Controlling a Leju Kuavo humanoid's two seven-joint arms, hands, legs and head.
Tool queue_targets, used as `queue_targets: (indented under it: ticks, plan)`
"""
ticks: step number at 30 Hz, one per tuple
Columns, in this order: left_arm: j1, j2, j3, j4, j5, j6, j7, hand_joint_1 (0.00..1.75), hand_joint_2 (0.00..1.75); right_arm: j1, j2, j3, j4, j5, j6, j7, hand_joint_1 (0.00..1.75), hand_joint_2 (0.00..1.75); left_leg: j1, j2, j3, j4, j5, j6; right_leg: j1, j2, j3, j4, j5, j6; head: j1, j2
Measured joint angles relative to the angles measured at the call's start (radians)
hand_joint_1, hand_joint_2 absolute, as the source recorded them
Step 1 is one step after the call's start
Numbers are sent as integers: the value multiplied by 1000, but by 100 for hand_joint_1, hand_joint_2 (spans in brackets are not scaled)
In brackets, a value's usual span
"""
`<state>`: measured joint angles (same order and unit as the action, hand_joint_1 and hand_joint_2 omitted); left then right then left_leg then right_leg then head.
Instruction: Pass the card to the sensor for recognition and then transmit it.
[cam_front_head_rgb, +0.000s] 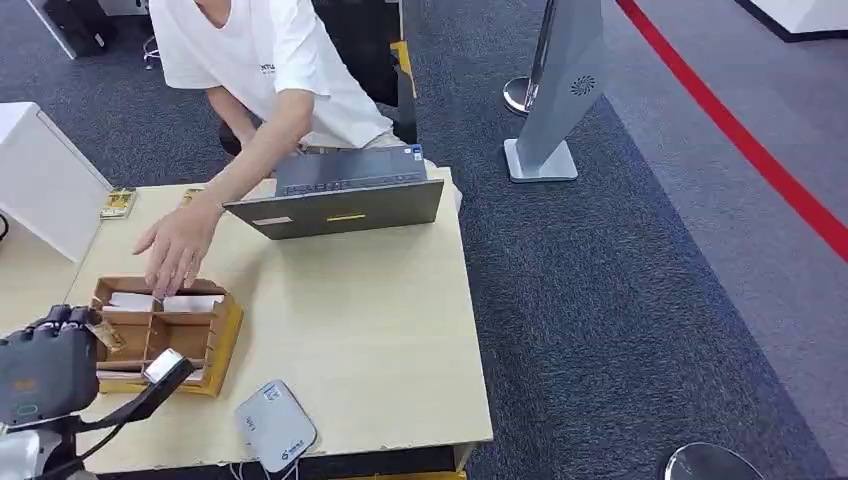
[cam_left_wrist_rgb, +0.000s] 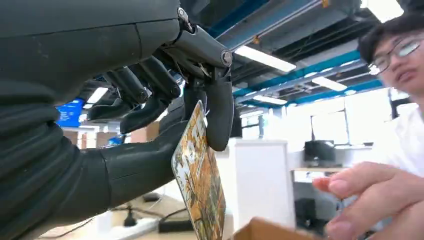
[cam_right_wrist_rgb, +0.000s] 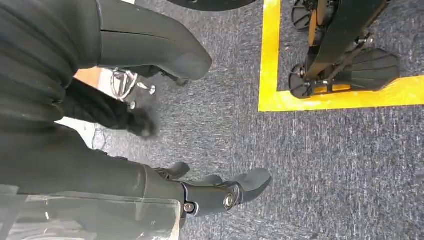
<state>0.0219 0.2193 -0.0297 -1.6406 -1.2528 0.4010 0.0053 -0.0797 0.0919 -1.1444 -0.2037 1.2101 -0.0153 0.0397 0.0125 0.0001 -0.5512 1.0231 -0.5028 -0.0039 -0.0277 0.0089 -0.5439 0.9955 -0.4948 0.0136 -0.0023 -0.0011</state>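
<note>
Over the near left corner of the pale wooden table (cam_front_head_rgb: 360, 330), the robot's left hand (cam_front_head_rgb: 50, 365) hovers beside the brown wooden card box with compartments (cam_front_head_rgb: 160, 335). From the left wrist camera you can see it plainly: the thick thumb and a dark finger (cam_left_wrist_rgb: 220, 117) pinch a glossy card with an orange and gold pattern (cam_left_wrist_rgb: 199, 182), held on edge just above the box's rim. A person in a white T-shirt (cam_front_head_rgb: 265, 60) reaches across from the far side, a hand (cam_front_head_rgb: 178, 245) resting at the back compartments of the box, where white cards (cam_front_head_rgb: 165, 301) lie. Near the table's front edge sits the white rounded sensor unit (cam_front_head_rgb: 275, 425), just beside the box and apart from the card. A dark grey open laptop (cam_front_head_rgb: 345, 195) stands at the far edge. Down by the blue-grey carpet (cam_right_wrist_rgb: 325, 165), the right hand (cam_right_wrist_rgb: 220, 192) hangs with fingers loosely apart, holding nothing.
</note>
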Motion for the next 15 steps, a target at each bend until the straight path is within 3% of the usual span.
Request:
queue_targets:
  ticks: [4, 7, 12, 15]
  plan:
    - [-69, 42, -27, -66, 24, -42, 6, 175, 175, 0, 0, -1, 0, 5, 2, -3, 0, 175, 0, 0, 0, 0, 1, 0, 0, 0, 0, 0, 0, 0, 0, 0]
    - [-194, 63, -38, -55, -15, -43, 20, 175, 175, -1, 0, 0, 0, 33, 16, -3, 0, 175, 1, -3, -1, 0, 3, -1, 1, -3, -1, 0, 1, 0, 0, 0]
    - [-457, 81, -59, 142, -69, 73, 15, 175, 175, -11, 0, 15, 0, 69, 23, -10, 0, 175, 1, -4, -1, 0, 5, -2, 1, -3, 0, 0, 5, -1, 0, 0]
    - [-558, 83, -66, 251, -75, 94, 15, 175, 175, -13, 0, 25, 0, 77, 18, -10, 0, 175, 0, -4, -1, 0, 6, -1, 1, -3, 0, 0, 5, -1, -1, 0]
